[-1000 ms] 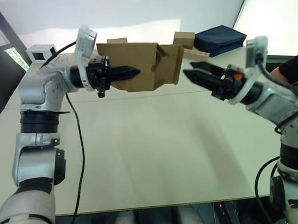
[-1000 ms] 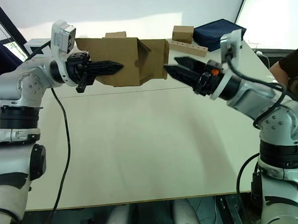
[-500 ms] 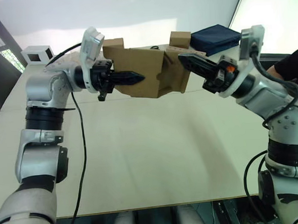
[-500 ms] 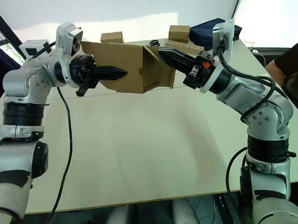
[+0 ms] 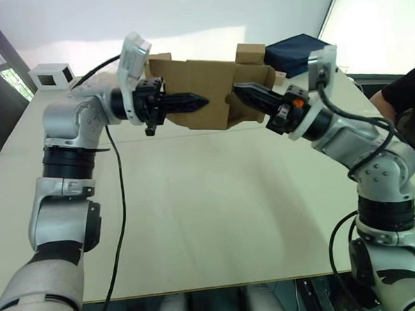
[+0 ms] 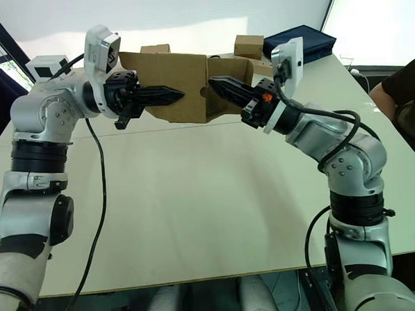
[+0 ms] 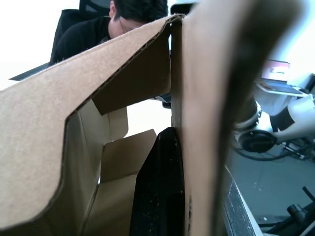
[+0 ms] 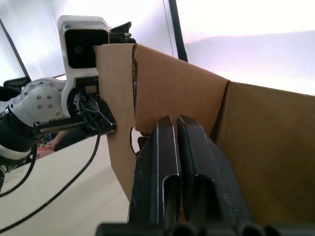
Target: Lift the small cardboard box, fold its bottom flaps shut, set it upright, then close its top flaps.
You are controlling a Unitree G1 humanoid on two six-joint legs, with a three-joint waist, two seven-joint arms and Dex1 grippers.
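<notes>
The small cardboard box (image 6: 179,84) is up in the air over the far side of the table (image 6: 196,198). The left gripper (image 6: 164,96) pinches one box wall tight. The right gripper (image 6: 221,86) has its fingers pressed together, holding nothing, and pushes on the bottom flaps (image 5: 250,97). Lifting looks done. The bottom is not shut yet, and standing it up and closing the top are left

Two head views look forward and down over a table (image 5: 197,219), sharing both arms and a raised cardboard box (image 5: 204,93). Each wrist view looks along its own fingers, very close to the box walls.
</notes>
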